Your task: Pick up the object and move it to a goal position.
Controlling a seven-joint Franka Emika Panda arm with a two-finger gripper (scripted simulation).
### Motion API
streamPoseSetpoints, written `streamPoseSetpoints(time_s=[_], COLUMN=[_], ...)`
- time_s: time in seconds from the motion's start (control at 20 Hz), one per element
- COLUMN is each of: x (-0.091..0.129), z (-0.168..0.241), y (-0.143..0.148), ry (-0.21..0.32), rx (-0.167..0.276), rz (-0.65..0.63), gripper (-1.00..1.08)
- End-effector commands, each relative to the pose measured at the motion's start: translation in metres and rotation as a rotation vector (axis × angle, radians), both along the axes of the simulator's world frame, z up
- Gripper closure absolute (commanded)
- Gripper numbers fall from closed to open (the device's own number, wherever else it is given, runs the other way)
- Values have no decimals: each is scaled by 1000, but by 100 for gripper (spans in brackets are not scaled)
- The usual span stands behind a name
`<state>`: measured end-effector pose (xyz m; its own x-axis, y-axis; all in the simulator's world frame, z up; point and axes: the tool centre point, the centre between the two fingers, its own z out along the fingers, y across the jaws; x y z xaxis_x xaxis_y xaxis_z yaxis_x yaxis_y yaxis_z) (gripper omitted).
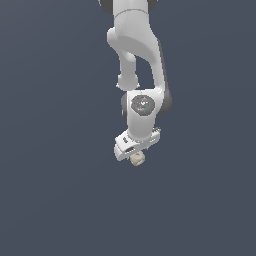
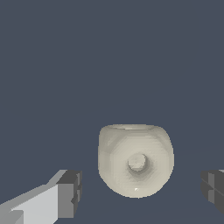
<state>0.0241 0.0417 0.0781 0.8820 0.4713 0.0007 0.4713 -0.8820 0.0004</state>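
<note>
The object (image 2: 135, 159) is a small cream-beige lumpy ball with a round dent facing the wrist camera. It sits between my two fingers, with a gap to the dark pad (image 2: 71, 192) on one side and to the other pad (image 2: 213, 189) on the other. My gripper (image 2: 142, 192) is open around it and neither pad touches it. In the exterior view the ball (image 1: 138, 159) shows just under the white hand, and my gripper (image 1: 135, 153) is lowered over it, with the fingers mostly hidden by the hand.
A flat dark grey-blue surface (image 1: 60, 200) fills both views. The white arm (image 1: 137, 55) comes down from the top middle of the exterior view.
</note>
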Motion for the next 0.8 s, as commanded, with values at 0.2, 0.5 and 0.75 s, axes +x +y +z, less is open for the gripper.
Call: streamPoseSetpoints(time_s=[0.2,0.5,0.75], x=[-1,0,0], z=[-32,-38,-38], y=[0,0,0], ry=[1,1,1], rx=[0,0,0], rz=[3,4,4], gripper=[-92,108,108])
